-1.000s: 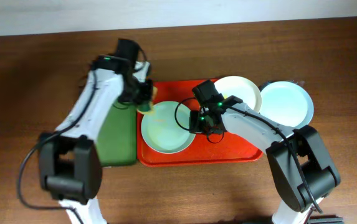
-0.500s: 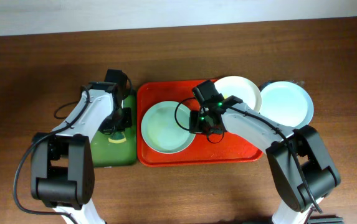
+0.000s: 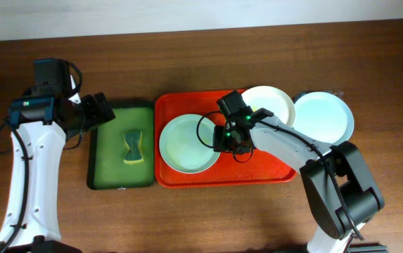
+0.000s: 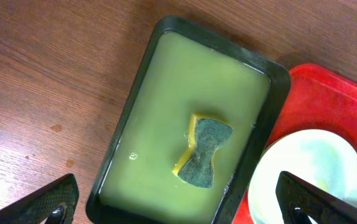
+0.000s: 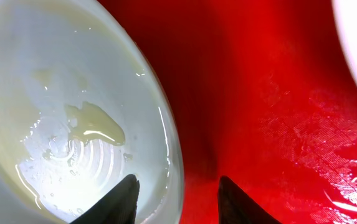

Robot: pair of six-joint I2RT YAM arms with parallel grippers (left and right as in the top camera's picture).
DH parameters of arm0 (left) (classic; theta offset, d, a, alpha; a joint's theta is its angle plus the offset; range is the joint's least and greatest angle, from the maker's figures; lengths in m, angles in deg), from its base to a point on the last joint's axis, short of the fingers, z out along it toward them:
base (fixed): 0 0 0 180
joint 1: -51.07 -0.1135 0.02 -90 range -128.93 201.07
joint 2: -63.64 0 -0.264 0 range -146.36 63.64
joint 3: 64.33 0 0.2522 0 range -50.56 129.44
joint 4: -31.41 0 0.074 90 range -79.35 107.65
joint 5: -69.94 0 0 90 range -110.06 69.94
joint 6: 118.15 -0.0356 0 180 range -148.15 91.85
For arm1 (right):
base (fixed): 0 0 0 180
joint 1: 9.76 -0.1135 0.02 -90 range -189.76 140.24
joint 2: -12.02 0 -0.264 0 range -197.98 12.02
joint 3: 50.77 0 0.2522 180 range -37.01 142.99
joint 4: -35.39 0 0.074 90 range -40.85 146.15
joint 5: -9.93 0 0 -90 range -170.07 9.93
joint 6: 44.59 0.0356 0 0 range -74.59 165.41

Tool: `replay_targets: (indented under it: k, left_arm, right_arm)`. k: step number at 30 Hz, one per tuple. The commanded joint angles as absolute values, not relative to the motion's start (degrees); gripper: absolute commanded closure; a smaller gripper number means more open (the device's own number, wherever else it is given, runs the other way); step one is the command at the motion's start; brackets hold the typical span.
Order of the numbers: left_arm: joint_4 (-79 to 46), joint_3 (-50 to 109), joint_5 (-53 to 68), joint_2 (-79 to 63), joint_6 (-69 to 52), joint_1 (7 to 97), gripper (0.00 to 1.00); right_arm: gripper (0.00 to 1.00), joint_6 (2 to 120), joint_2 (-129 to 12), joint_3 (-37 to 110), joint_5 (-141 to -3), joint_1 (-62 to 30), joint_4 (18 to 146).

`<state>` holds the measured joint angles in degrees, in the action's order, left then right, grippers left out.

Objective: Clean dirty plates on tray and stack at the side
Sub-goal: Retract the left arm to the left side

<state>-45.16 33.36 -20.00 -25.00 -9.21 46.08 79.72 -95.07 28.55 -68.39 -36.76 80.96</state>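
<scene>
Plate (image 3: 186, 145): round, shallow, pale blue-green, glossy; laid in the red tray's (image 3: 257, 167) left half, a wet yellowish smear seen near its middle.
Right gripper (image 5: 178, 200): fingers held apart, the plate's right rim set between them, unclamped.
Left gripper (image 4: 182, 200): fingers spread wide by the dark green tray's (image 3: 106, 172) upper-left corner.
Sponge (image 4: 204, 152): yellow-green, waisted, laid in that tray.
Tray finish: smooth red plastic, rounded corners.

- small tray (image 3: 110, 158) on table (image 3: 208, 218), just left of large tray (image 3: 271, 165)
- sponge (image 3: 132, 146) lies in small tray, mid-right
- left plate (image 3: 183, 144) lies in large tray, left half
- middle plate (image 3: 271, 102) at large tray's back-right corner, overhanging the rim
- right plate (image 3: 322, 117) outside large tray, just right of middle plate
</scene>
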Motion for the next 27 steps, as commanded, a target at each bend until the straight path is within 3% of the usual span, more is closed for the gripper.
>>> replay_targets:
  k: [1,7,10,12,27]
  left_arm:
    - [-45.2,33.49,-19.37,-24.85,-8.64,46.04,0.01]
    - [-45.2,33.49,-19.37,-24.85,-8.64,46.04,0.01]
    - [-45.2,33.49,-19.37,-24.85,-8.64,46.04,0.01]
    - [-45.2,33.49,-19.37,-24.85,-8.64,46.04,0.01]
    - [-45.2,33.49,-19.37,-24.85,-8.64,46.04,0.01]
  right_arm:
    - [0.58,79.76,-95.62,28.5,-68.8,-37.14,81.05]
    - [0.59,79.76,-96.03,28.48,-72.21,-37.14,81.29]
    - [0.72,79.76,-97.19,28.44,-72.21,-37.14,81.25]
    - [0.96,79.76,-97.23,28.44,-72.19,-37.14,81.27]
    - [0.96,79.76,-97.23,28.44,-72.19,-37.14,81.29]
